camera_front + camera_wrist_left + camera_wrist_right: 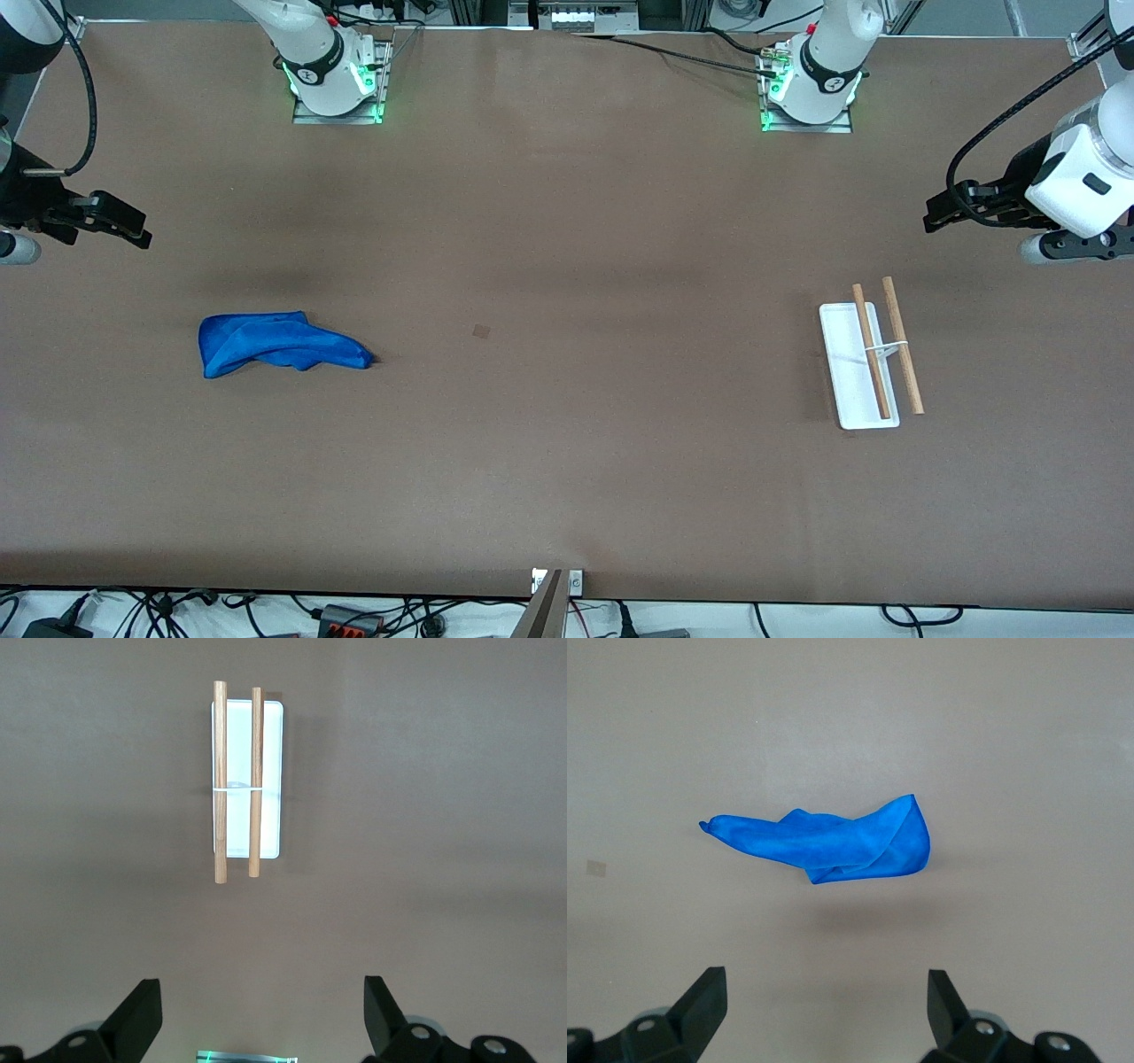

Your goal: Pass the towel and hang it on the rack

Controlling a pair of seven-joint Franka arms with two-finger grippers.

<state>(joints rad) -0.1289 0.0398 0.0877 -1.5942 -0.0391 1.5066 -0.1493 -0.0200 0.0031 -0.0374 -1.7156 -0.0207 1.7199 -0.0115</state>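
Note:
The royal-blue towel (pixel 275 343) lies crumpled on the brown table toward the right arm's end; it also shows in the right wrist view (pixel 833 844). The rack (pixel 868 359), a white base with two wooden rods, stands toward the left arm's end; it also shows in the left wrist view (pixel 239 780). My right gripper (pixel 120 226) (pixel 828 992) is open and empty, up in the air at the table's right-arm end, apart from the towel. My left gripper (pixel 952 211) (pixel 263 1001) is open and empty, up in the air at the left-arm end, apart from the rack.
The two arm bases (pixel 337 71) (pixel 811 84) stand along the table's edge farthest from the front camera. A small dark square mark (pixel 481 331) lies on the table between towel and rack. Cables run along the edge nearest the front camera.

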